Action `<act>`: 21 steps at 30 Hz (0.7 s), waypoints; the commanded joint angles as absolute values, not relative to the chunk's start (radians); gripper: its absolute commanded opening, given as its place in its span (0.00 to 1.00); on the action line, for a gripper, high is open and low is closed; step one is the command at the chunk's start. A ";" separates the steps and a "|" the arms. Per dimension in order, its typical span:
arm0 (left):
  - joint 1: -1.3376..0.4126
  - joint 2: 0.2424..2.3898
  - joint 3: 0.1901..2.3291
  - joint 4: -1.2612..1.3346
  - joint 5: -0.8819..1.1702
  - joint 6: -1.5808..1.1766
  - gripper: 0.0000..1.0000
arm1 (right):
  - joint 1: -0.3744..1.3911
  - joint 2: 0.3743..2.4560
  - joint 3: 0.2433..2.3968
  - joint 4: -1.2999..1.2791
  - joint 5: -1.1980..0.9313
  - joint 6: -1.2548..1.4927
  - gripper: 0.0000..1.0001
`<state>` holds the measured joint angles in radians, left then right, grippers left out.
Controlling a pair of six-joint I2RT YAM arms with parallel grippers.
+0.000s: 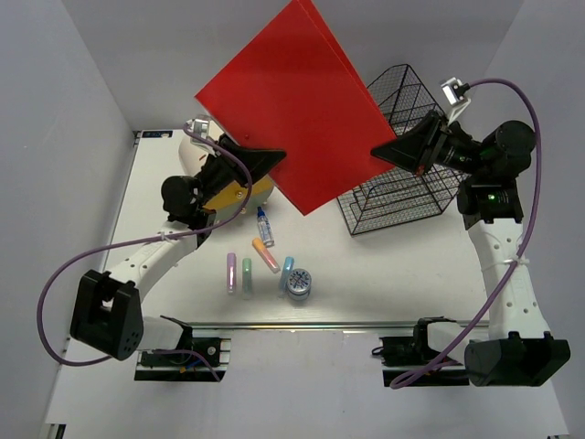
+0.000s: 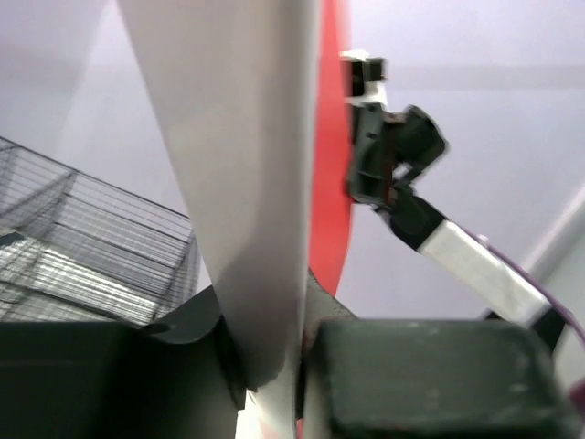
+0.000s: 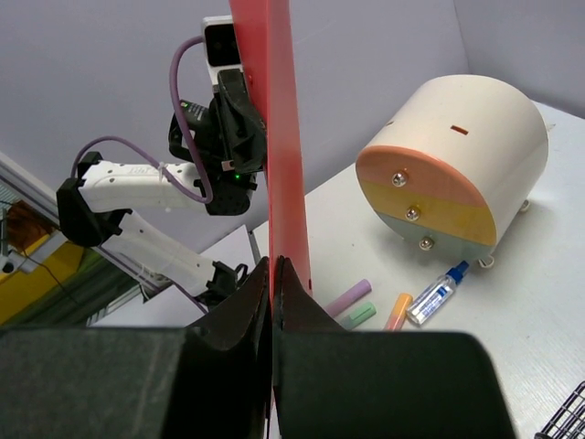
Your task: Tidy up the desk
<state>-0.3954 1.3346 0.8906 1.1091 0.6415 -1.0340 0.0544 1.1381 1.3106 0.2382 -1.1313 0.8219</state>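
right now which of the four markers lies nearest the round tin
The light blue marker, rightmost of the row, right beside the round tin; the purple marker, green marker and orange marker lie farther left.

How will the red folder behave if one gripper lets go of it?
The red folder spans flat and unbent between the left gripper and right gripper, so it is probably fairly stiff. Edge-on in the right wrist view it is thin, so likely light. Held at one edge only, it would probably swing down, and its two leaves might splay.
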 commanded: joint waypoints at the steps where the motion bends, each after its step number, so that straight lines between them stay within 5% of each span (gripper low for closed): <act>1: -0.399 1.328 0.881 1.192 0.661 -1.084 0.15 | 0.055 1.117 1.304 0.308 -1.129 0.856 0.00; 3: -0.399 1.322 0.882 1.178 0.660 -1.088 0.00 | 0.055 1.121 1.301 0.299 -1.132 0.847 0.00; 6: -0.399 1.309 0.897 1.138 0.666 -1.085 0.00 | 0.054 1.127 1.305 0.261 -1.141 0.816 0.00; 14: -0.377 1.339 1.130 0.572 0.894 -0.861 0.00 | 0.054 1.154 1.479 -0.072 -1.111 0.482 0.64; 17: -0.377 1.374 1.251 0.343 0.964 -0.746 0.00 | 0.049 1.154 1.525 -0.152 -1.069 0.404 0.74; 21: -0.377 1.446 1.383 0.203 1.112 -0.623 0.00 | 0.040 1.212 1.583 -0.202 -1.136 0.387 0.74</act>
<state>-0.3805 1.4063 1.3041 0.4255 0.9585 -0.7662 0.0475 1.1782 1.5177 -0.1398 -1.0996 0.4583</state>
